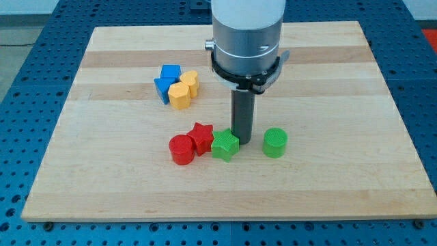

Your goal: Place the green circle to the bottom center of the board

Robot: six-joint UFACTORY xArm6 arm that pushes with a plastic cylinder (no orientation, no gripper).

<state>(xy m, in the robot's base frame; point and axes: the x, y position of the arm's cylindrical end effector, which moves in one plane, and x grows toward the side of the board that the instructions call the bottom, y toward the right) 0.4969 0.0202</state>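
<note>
The green circle (275, 142) stands on the wooden board (328, 82), right of centre in the lower half. My tip (242, 141) rests on the board just left of it, with a small gap between them. The tip sits right against the right side of a green star (224, 145). The arm's grey body hangs above and hides the board behind it.
A red star (201, 137) and a red circle (182, 149) sit left of the green star, close together. Further up and left, blue blocks (166, 80) and yellow blocks (184, 90) form a cluster. The board's bottom edge (225, 217) lies below.
</note>
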